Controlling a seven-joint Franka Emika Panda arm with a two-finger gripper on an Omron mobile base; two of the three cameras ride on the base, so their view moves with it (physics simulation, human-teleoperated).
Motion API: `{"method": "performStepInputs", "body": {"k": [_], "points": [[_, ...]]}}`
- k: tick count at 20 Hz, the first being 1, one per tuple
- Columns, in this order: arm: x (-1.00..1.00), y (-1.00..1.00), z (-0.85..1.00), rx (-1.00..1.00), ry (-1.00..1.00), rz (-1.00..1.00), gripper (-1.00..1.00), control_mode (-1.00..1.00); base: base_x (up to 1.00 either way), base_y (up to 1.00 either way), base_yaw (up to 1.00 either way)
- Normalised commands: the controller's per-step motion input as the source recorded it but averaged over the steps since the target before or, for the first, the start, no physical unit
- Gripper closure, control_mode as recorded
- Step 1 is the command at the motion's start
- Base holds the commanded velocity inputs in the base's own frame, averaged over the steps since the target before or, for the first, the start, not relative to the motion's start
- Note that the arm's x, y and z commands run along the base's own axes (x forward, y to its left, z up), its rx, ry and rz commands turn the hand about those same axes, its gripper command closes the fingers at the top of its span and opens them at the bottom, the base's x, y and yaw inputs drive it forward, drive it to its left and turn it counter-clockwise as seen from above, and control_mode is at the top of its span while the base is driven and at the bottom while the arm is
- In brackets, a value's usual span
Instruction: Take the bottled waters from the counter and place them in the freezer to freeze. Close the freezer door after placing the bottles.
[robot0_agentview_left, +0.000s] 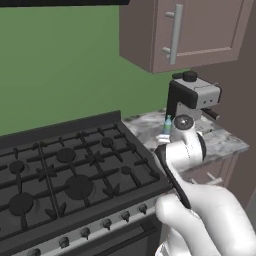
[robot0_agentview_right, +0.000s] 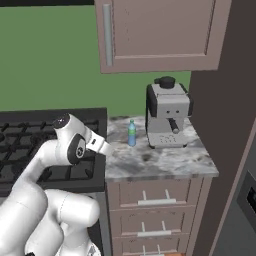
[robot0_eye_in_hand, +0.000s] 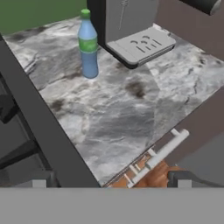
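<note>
Bottled water with the green cap (robot0_eye_in_hand: 89, 46) stands upright on the marbled counter (robot0_eye_in_hand: 127, 118), just beside the coffee machine (robot0_agentview_right: 167, 112) on its stove side, apparently not touching it. It reads as a teal-blue bottle (robot0_agentview_right: 131, 133) in the right base view and a sliver behind the arm (robot0_agentview_left: 167, 123) in the left base view. Nothing is picked up yet. Freezer placement and closing its door both look undone, so the task is at the very start. A second bottle cannot be made out.

Arm is folded at the counter's front edge, between the gas stove (robot0_agentview_left: 70, 170) and the drawers (robot0_agentview_right: 155, 200). Gripper (robot0_eye_in_hand: 111, 183) sits above the counter's front edge, well apart from the bottle, aimed down across the slab toward it. Fingers are spread wide and empty, with only the tips (robot0_eye_in_hand: 40, 183) at the frame bottom.
</note>
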Motion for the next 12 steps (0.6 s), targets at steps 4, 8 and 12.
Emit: {"method": "performStepInputs", "body": {"k": [4, 8, 12], "points": [[0.66, -0.21, 0.0, -0.11, -0.14, -0.19, -1.0, -1.0, 0.0, 0.0, 0.0], [0.63, -0.2, -0.06, -0.13, -0.15, -0.21, -1.0, -1.0, 0.0, 0.0, 0.0], [0.54, -0.01, 0.0, -0.04, -0.31, -0.18, -1.0, -1.0, 0.0, 0.0, 0.0]]}}
